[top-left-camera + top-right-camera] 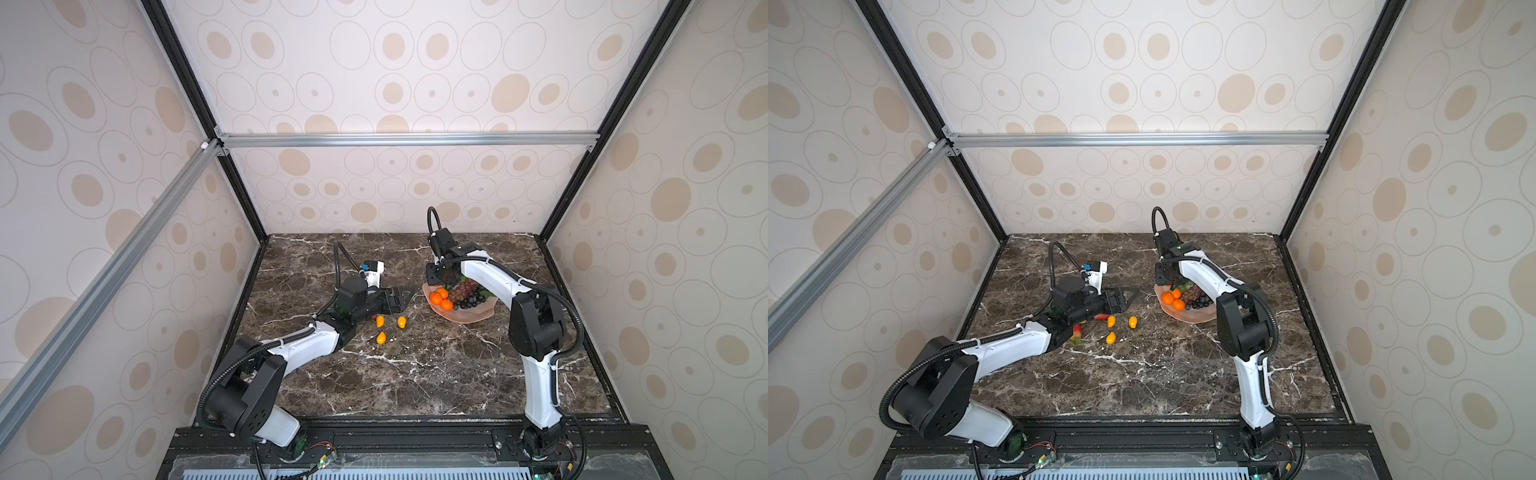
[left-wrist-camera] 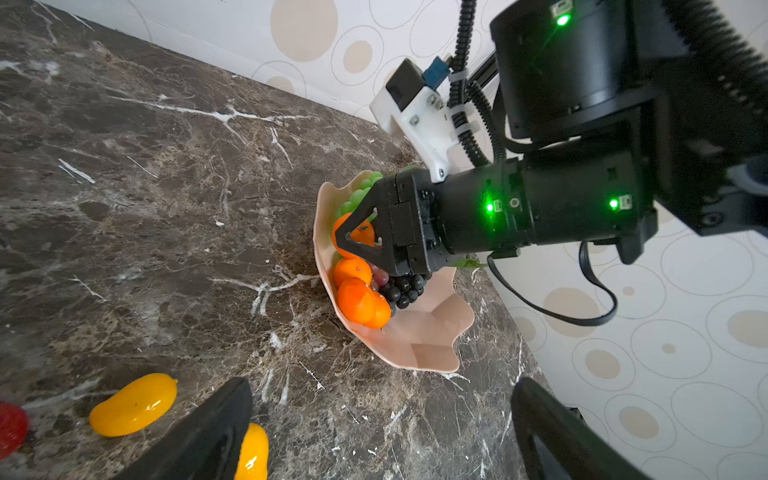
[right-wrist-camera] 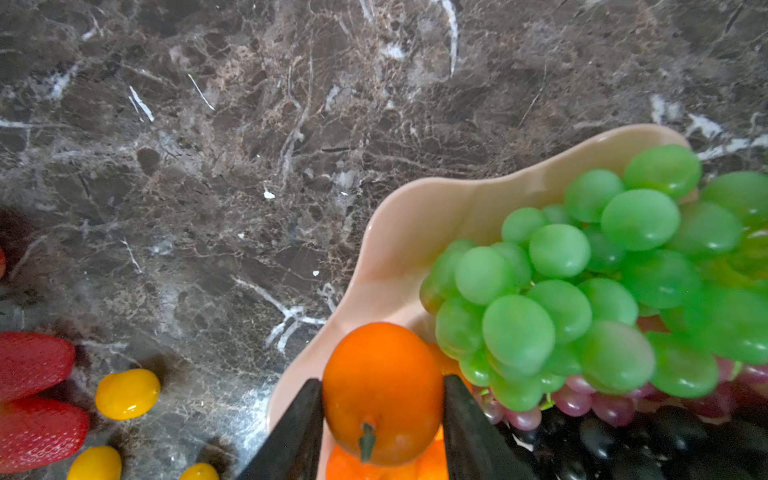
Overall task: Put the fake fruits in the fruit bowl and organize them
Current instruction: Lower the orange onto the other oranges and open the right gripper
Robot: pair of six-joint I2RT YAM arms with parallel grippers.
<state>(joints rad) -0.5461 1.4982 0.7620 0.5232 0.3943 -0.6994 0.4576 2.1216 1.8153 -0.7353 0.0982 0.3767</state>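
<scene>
Right fingers point(image 3: 299, 428), clamped on a tangerine point(image 3: 382, 374) at the frame's lower middle, should sink low into the bowl point(image 3: 415, 216) before releasing (left fingers point(image 2: 216, 428) gape apart).

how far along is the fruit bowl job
Done: green, purple and black grape bunches plus round orange tangerines lie in the pale pink wavy bowl. In hand: right gripper grips another tangerine over it. Left: three yellow oval kumquats and red strawberries on the marble table; left gripper open.

bowl point(image 1: 465, 318) right of kumquats point(image 1: 381, 338); tangerines point(image 1: 436, 298), grapes point(image 1: 469, 293) in bowl; strawberries point(image 1: 1077, 332) left of kumquats, on table point(image 1: 415, 374).
</scene>
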